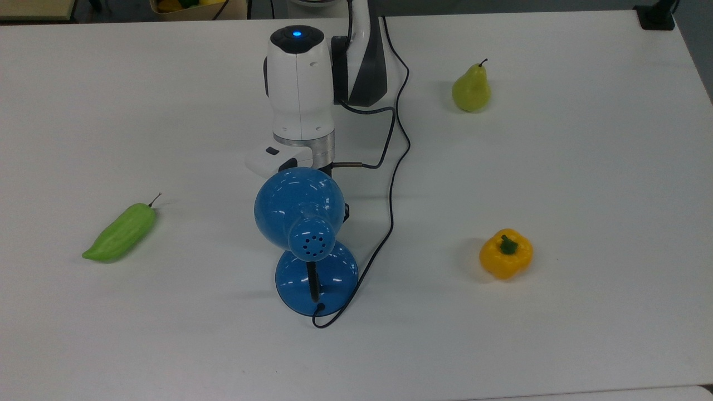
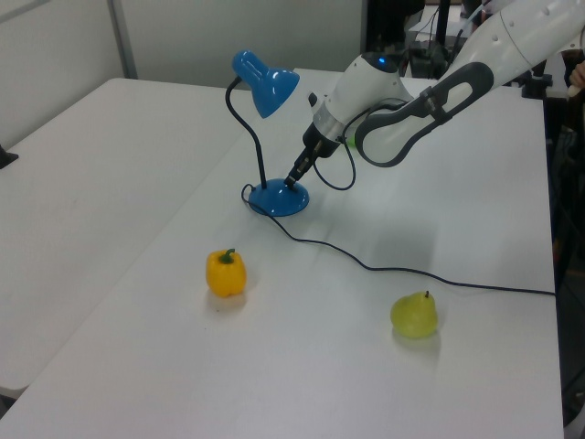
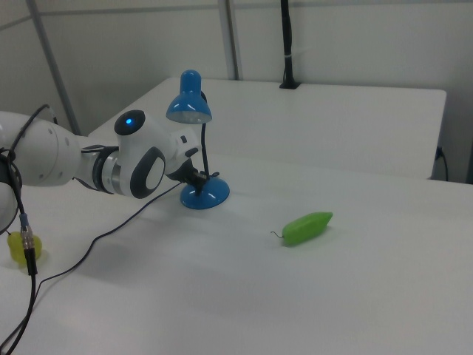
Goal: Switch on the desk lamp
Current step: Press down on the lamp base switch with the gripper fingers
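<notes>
**Gripper tip down on the lamp's base**

While the desk lamp [image 1: 315,277] stands near the middle of the white table [image 1: 585,312], the arm [image 2: 430,82] leans down over it and the gripper [image 2: 293,179] meets the top of the round blue base, on the side away from the neck. In the left view the fingers read as one dark tip, drawn together, with nothing held between them. The domed shade [image 2: 265,84] sits high on its curved black neck, above and to the left view's left of the gripper. In the right view the gripper [image 3: 201,178] is just beside the neck, low over the base. The black cord [image 2: 411,274] trails from the base across the table. A yellow bell pepper [image 1: 506,253] lies to the top view's right of the lamp, a pear [image 1: 471,89] farther back on that side, and a green pepper [image 1: 120,233] well apart on the top view's left.
</notes>
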